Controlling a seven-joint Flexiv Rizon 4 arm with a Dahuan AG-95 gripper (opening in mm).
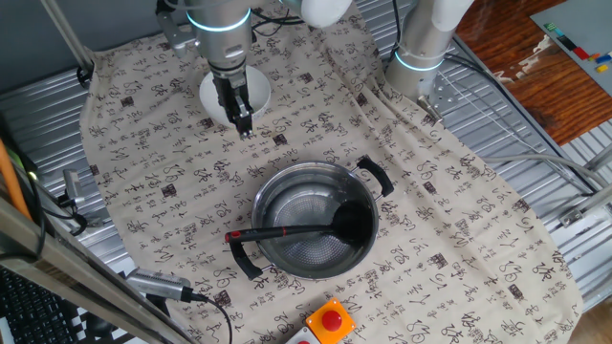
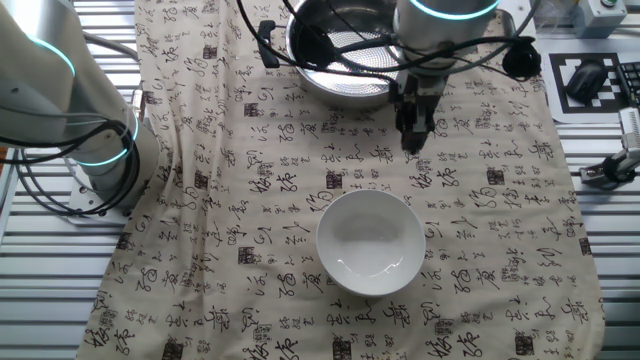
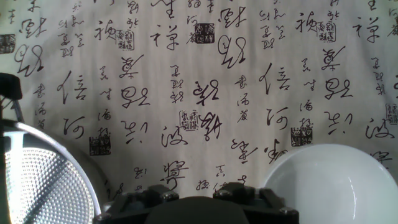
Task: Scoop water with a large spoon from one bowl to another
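Hanging above the cloth [image 1: 459, 220], I'm over a big rumpled sheet, pale beige and printed all over with black brush characters and small seal stamps; it spills past the frame edges in both fixed views. Under it, ribbed metal decking [image 1: 535, 124] shows at the sides.

Next down, the steel pot [image 1: 287, 205]: wide, round, shiny walls, a dimpled floor, two black loop handles. In the other fixed view its far rim is cut off at the top and my arm hides part of it; in my hand view only a curved slice sits at lower left.

The ladle [image 1: 301, 230] lies inside that pot, deep black scoop against the wall, thin handle reaching out over the rim, red tip by a loop handle. Whether water is in there, I can't make out.

The white bowl [image 2: 370, 242], smooth and glossy, sits on the cloth well apart from the pot; in one fixed view my wrist covers most of it.

My gripper [image 2: 412, 128] hovers between pot and bowl, holding nothing. Fingers [image 1: 244, 121] stand about half open, and they don't meet.
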